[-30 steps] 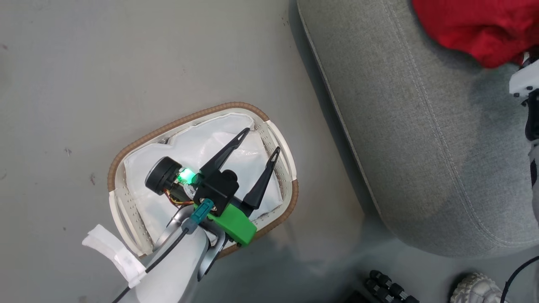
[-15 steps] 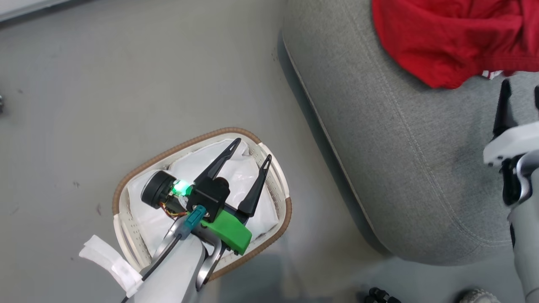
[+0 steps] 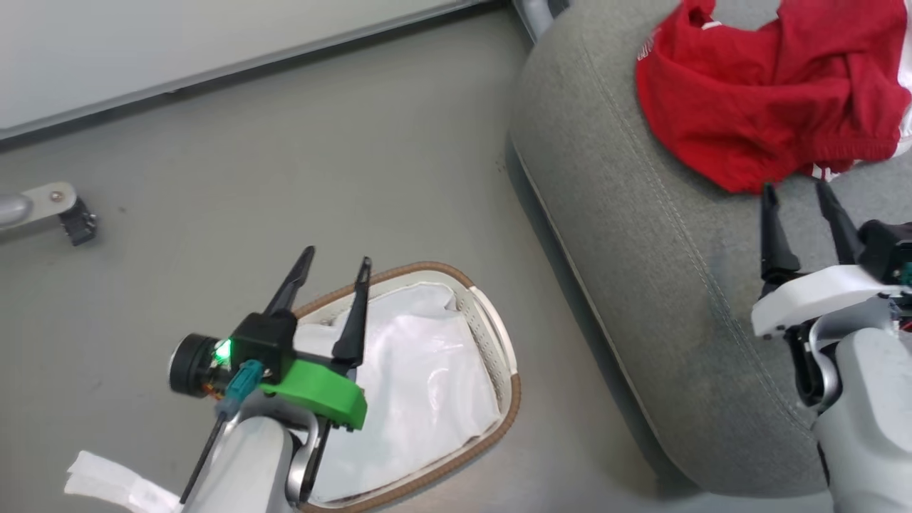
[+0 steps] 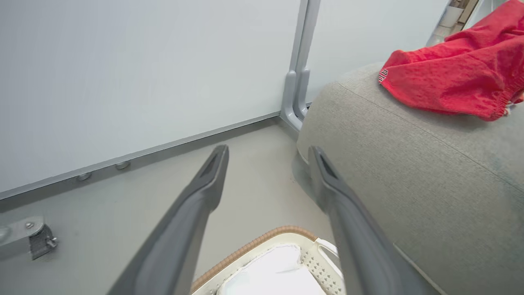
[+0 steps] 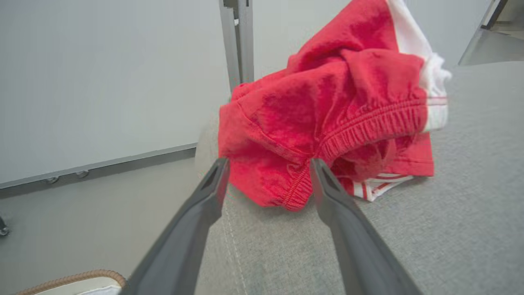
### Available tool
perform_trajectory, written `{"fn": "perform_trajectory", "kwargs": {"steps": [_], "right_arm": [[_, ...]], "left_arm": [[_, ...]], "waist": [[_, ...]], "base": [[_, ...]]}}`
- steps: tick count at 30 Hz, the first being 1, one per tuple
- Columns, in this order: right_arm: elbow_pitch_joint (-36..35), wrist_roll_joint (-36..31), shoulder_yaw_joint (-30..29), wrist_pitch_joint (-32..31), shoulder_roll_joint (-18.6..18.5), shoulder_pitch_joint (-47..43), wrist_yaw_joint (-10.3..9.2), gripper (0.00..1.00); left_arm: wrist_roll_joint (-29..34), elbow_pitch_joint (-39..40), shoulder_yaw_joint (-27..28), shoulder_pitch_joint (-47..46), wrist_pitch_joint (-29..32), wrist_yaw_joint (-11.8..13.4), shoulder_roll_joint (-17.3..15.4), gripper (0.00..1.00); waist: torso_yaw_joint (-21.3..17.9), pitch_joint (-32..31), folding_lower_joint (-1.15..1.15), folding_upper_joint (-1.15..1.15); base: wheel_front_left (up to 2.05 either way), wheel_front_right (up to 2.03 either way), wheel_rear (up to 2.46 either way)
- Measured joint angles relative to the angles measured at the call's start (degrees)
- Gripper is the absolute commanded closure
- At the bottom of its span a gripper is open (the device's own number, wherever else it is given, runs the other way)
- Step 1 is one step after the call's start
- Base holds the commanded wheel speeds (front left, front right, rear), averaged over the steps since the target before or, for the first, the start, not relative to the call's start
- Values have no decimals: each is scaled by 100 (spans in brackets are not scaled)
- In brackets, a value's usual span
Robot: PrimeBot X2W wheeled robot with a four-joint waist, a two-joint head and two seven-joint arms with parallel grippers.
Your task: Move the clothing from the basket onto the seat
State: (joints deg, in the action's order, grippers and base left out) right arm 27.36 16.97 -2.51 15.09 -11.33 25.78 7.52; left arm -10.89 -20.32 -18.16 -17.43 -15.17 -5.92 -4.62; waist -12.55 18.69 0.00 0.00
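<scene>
The right tool (image 3: 794, 187) has been opened, the clothing (image 3: 769, 107) left on the seat (image 3: 641, 235); the left tool (image 3: 338, 255) is likewise apart. Straight withdrawal is advised, avoiding snags.

Nothing legible. Clothing (image 3: 769, 107): small patch of white lettering (image 3: 645, 50) on its far-left edge, seen in the head and left wrist views. Characters too small and creased to read; cannot tell whether brand, word or number.

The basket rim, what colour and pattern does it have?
Brown, with a woven, rope-like look. The basket rim shows best in the head view.
</scene>
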Motion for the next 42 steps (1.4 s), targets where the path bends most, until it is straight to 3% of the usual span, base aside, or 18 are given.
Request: {"fn": "perform_trajectory", "kwargs": {"steps": [17,34,35,42], "right_arm": [[-361,-314,597,0,578,-736,0,0],[-347,-328,677,0,794,-1668,0,0],[-344,-330,692,0,798,-1676,0,100],[-87,-221,689,-57,876,-1883,1,100]], "left_arm": [[169,-83,1680,978,0,216,153,0],[-244,-75,1922,1906,0,91,172,0],[-264,-75,1913,1926,0,82,172,100],[-363,-372,1919,1950,63,87,223,100]], "waist": [[859,-901,0,0],[1184,-1722,0,0],[1191,-1736,0,0],[1195,-1745,0,0]], "base": [[0,0,0],[0,0,0],[0,0,0],[0,0,0]]}}
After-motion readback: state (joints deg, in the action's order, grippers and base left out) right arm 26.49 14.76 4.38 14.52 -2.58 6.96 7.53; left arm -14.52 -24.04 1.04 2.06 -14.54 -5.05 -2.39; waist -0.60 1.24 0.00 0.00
